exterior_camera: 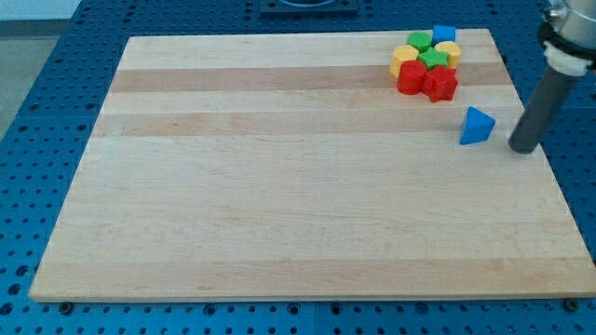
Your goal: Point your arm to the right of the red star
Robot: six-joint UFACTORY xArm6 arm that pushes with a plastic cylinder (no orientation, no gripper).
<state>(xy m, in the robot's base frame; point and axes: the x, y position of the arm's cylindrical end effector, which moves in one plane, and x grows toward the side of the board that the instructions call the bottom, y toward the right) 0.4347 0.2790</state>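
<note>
The red star (441, 84) lies in a tight cluster of blocks near the view's top right of the wooden board (279, 186). A red block (411, 78) touches its left side. My tip (523, 147) rests on the board at the right edge, to the right of and below the red star, well apart from it. A blue triangular block (477, 126) lies just left of my tip, between it and the cluster.
The cluster also holds a green block (421, 41), a green star (432, 59), a blue block (444, 34), a yellow block (403, 59) and another yellow block (451, 51). The board's right edge runs close beside my tip.
</note>
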